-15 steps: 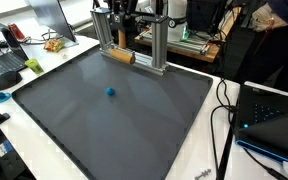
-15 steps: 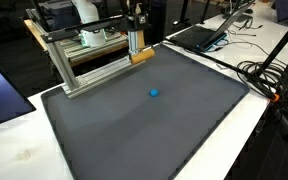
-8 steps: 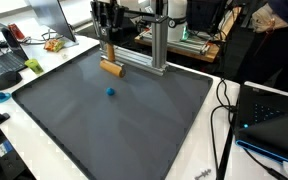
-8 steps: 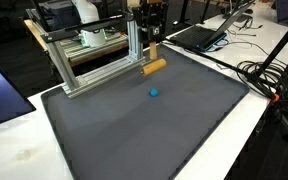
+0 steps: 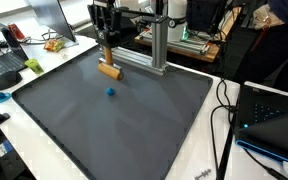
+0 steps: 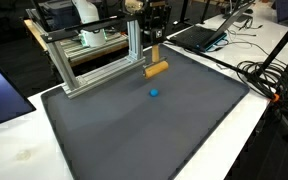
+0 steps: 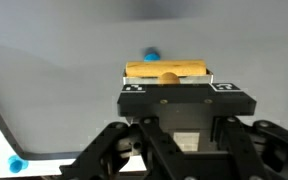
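Nearest the camera in an exterior view, the dark grey mat filled the lower half of the frame, with a cable trailing down its right edge and an open laptop at the far right. Further in, left of centre, a small blue ball lay by itself on the mat. It showed near mid-frame in another exterior view and above centre in the wrist view. Just beyond the ball, toward the upper left, you had the wooden roller under your gripper, with its fingers drawn together and clamped on the roller from above. In both exterior views the roller hung crosswise beneath the gripper, apart from the ball and well above the mat. It did not touch the surface. The wrist view confirmed the grip: the roller lay level across the tips of the gripper, with the ball just past it. A second small blue item sat at the lower left of that view, off the mat. Behind the gripper stood an aluminium frame along the mat's far edge, at the upper left in another exterior view. Furthest back, another laptop rested at the upper right.
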Controlling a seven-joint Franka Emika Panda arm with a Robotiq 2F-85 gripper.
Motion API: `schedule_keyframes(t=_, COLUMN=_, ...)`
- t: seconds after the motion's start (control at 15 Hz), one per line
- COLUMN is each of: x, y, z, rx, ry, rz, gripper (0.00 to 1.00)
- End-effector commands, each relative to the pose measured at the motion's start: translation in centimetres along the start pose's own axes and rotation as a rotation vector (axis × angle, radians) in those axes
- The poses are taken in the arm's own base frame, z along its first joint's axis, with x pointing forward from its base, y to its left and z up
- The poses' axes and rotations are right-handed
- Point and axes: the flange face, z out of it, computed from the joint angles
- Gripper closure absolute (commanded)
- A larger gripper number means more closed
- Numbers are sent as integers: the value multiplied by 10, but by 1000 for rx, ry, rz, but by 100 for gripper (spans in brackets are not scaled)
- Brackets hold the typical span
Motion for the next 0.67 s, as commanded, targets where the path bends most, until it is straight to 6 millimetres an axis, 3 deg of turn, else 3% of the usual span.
schedule_keyframes(t=0.0, x=1, y=1, z=14, rx=0, ry=-7, rz=-35, gripper=78)
schedule_keyframes(t=0.6, x=8, y=7, z=56, rx=-5, ry=-10, rz=-103, gripper=78)
